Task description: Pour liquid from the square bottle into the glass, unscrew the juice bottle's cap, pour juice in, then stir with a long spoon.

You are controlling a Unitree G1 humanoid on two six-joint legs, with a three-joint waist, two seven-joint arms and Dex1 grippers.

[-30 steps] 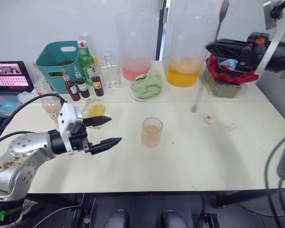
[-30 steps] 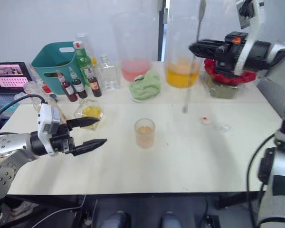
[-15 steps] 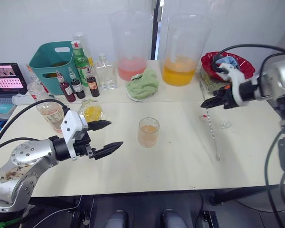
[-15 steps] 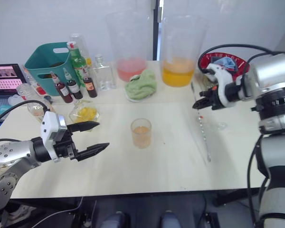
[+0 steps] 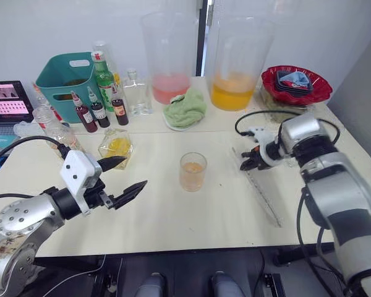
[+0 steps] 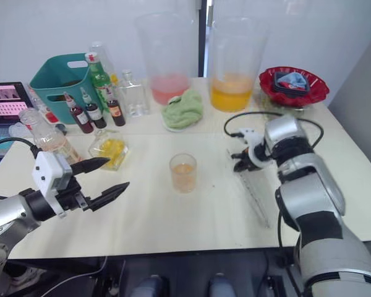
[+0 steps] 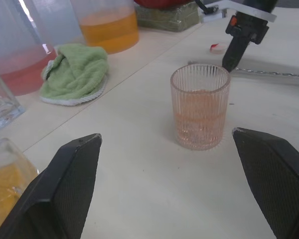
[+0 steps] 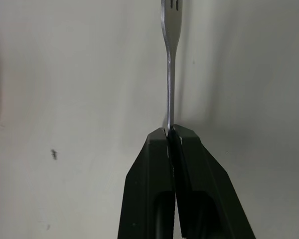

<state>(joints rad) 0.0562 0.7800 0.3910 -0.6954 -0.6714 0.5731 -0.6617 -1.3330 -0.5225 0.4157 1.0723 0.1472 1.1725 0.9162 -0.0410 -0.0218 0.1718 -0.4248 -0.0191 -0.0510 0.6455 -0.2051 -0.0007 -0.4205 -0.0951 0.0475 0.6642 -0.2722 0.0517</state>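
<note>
The glass (image 5: 193,171) stands mid-tabletop (image 5: 191,216). To its left, nearer the edge, the left gripper (image 5: 122,179) hovers with fingers (image 5: 131,190) spread, pointing toward it. Behind that gripper sits the square bottle (image 5: 118,146), with the juice bottle (image 5: 54,129) farther left. To the right of the glass, the right gripper (image 5: 245,162) pinches one end of the long spoon (image 5: 260,198), which runs from it toward the front right. Two jugs (image 5: 172,59) stand along the back, a cloth (image 5: 184,110) before them.
</note>
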